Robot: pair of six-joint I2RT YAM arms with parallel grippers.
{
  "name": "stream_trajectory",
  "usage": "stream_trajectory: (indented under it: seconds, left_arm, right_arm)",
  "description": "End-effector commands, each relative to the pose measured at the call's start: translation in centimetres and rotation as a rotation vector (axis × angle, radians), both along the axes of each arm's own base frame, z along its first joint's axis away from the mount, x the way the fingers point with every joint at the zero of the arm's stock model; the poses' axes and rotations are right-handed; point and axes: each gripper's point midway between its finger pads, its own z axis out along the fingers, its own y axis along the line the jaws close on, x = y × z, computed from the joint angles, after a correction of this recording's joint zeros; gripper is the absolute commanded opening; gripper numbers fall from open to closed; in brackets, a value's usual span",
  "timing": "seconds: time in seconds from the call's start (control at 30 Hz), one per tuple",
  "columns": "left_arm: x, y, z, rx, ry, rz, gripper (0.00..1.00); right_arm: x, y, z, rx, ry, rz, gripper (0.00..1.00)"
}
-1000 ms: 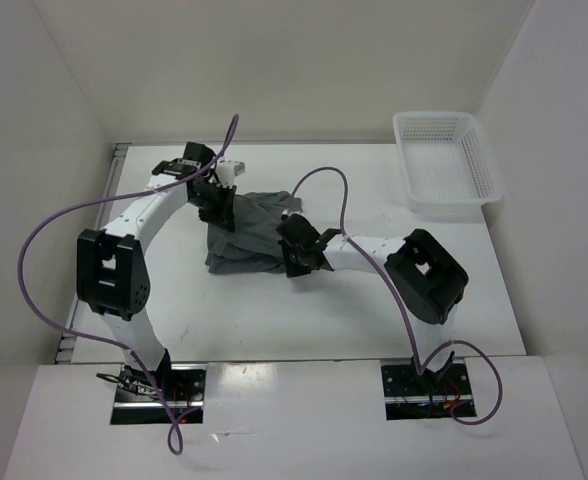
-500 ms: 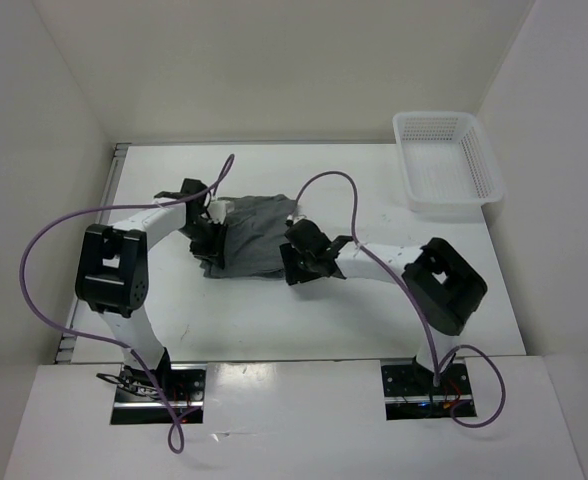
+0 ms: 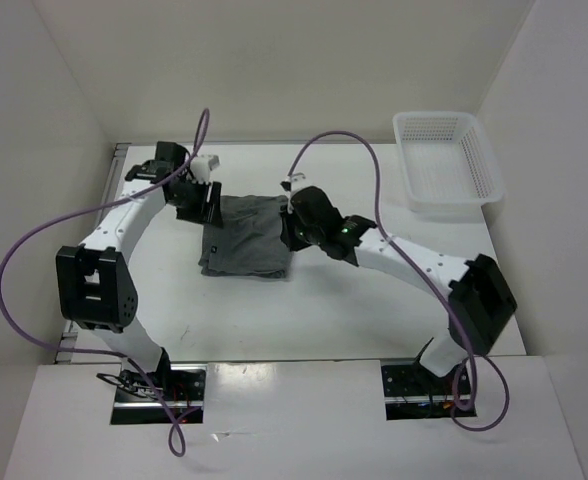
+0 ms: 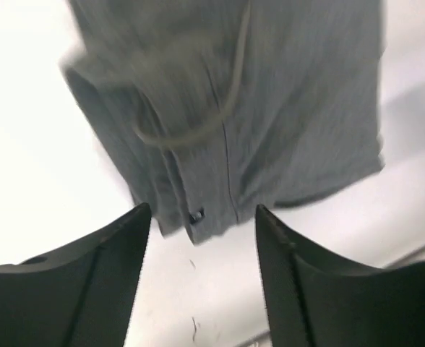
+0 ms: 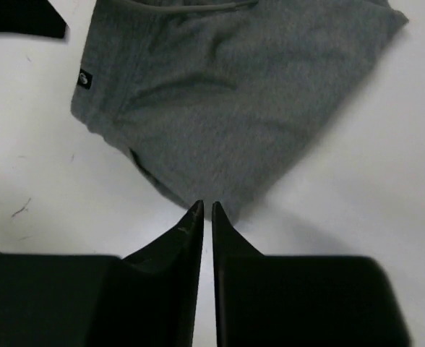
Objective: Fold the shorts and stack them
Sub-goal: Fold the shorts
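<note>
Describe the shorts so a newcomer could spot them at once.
On the white table, look left of centre, well away from the white mesh basket at the far right corner. The shorts lie there in a flat folded bundle: the only grey fabric thing on the table.

The shorts (image 3: 246, 240) are plain mid-grey soft fabric, folded into a compact, roughly rectangular bundle lying flat on the white table (image 3: 304, 310), a little left of its middle. A pale drawcord (image 4: 198, 134) loops loosely across the upper layer (the left wrist view is blurred, so its exact path is uncertain). A small dark label (image 5: 84, 78) sits at one folded edge, where the layers appear stacked unevenly.
</note>
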Motion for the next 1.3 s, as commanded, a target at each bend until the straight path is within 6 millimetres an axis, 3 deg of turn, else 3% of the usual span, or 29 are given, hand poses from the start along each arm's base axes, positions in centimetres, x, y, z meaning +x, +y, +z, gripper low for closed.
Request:
stream_trajectory:
  seconds: [0.0, 0.1, 0.2, 0.3, 0.4, 0.53, 0.67, 0.8, 0.9, 0.93, 1.0, 1.03, 1.13, 1.27]
  left_arm:
    - [3.3, 0.0, 5.0, -0.041, -0.177, 0.001, 0.68]
    - [6.2, 0.9, 3.1, 0.016, -0.199, 0.036, 0.70]
    - [8.6, 1.4, -1.8, 0.055, -0.115, 0.051, 0.70]
    - [10.4, 1.5, -3.7, 0.065, -0.129, 0.058, 0.66]
    - [10.8, 1.4, -5.0, 0.067, -0.118, 0.058, 0.49]
    - [11.3, 1.9, -6.3, 0.091, -0.126, 0.072, 0.30]
    - [12.1, 2.3, -7.5, 0.115, -0.133, 0.086, 0.16]
    - [12.4, 2.7, -6.8, 0.113, -0.155, 0.096, 0.08]
    - [12.9, 2.9, -4.8, 0.090, -0.184, 0.098, 0.11]
    - [11.8, 1.6, -3.5, 0.022, -0.162, 0.057, 0.21]
    - [11.0, 0.8, -1.3, -0.048, -0.151, 0.029, 0.47]
    - [9.4, 0.2, -0.3, -0.085, -0.116, 0.008, 0.49]
    - [7.0, -0.1, 0.8, -0.104, -0.071, -0.001, 0.55]
    - [5.1, -0.2, 0.4, -0.111, -0.045, -0.004, 0.62]
  right_arm:
    - [1.8, 2.6, -2.1, -0.016, 0.038, 0.025, 0.08]
    - [2.4, 3.8, -4.7, -0.029, 0.084, 0.037, 0.00]
    - [2.1, 4.7, -6.8, -0.031, 0.137, 0.064, 0.00]
    - [1.3, 4.0, -9.4, -0.059, 0.190, 0.047, 0.00]
    - [0.3, 3.4, -12.7, -0.095, 0.271, 0.027, 0.00]
    - [0.0, 3.2, -14.6, -0.117, 0.311, 0.011, 0.00]
    - [-0.3, 1.8, -15.9, -0.165, 0.320, -0.031, 0.00]
    - [0.1, 1.0, -15.9, -0.186, 0.297, -0.060, 0.00]
    - [0.2, 0.7, -15.5, -0.200, 0.282, -0.066, 0.00]
    - [0.2, 0.7, -15.5, -0.200, 0.282, -0.065, 0.00]
    - [0.5, 1.0, -14.7, -0.184, 0.268, -0.065, 0.00]
    - [0.5, 1.0, -14.7, -0.184, 0.268, -0.065, 0.00]
    - [1.2, 1.5, -13.8, -0.169, 0.245, -0.070, 0.00]
    - [1.1, 1.6, -13.8, -0.165, 0.250, -0.064, 0.00]
